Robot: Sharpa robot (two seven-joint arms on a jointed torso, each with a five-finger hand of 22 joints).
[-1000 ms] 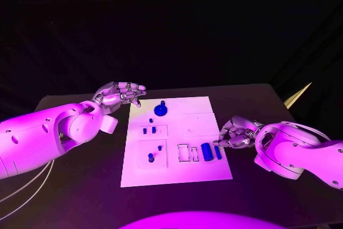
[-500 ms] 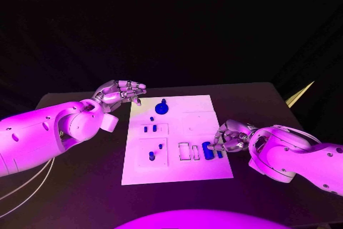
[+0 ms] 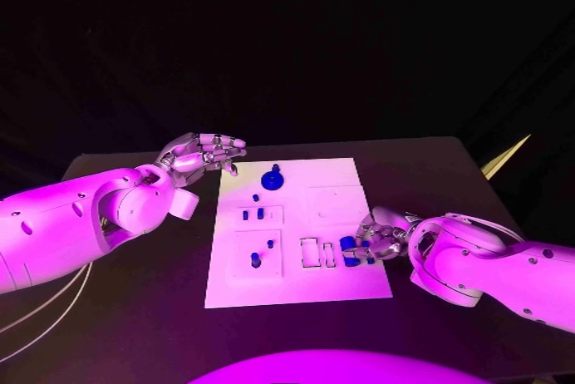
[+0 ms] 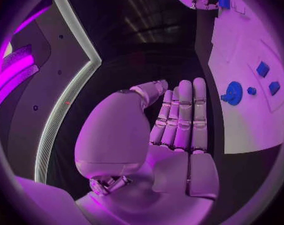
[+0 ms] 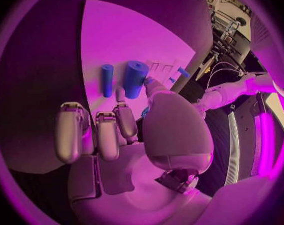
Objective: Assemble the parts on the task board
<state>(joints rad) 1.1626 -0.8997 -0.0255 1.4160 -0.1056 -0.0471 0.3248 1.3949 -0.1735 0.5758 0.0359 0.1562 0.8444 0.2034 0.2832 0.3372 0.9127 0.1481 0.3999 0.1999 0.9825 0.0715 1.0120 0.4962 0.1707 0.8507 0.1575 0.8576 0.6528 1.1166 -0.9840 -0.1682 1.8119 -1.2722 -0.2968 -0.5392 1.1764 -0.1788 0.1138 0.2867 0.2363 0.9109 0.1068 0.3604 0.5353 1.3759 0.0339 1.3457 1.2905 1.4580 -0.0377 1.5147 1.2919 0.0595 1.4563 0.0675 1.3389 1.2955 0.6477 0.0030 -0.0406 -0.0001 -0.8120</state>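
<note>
Parts [image 3: 349, 251] under right hand [image 3: 374, 234]

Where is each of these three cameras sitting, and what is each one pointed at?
Head view: on the robot's head, looking down at the task board; both arms enter, left hand and right hand.
Left wrist view: behind the left hand, facing along its open palm toward the board.
Right wrist view: behind the right hand, facing two blue cylinders on the board.
Shared: all show the board; the left wrist and head views both show the blue gear-like part.
</note>
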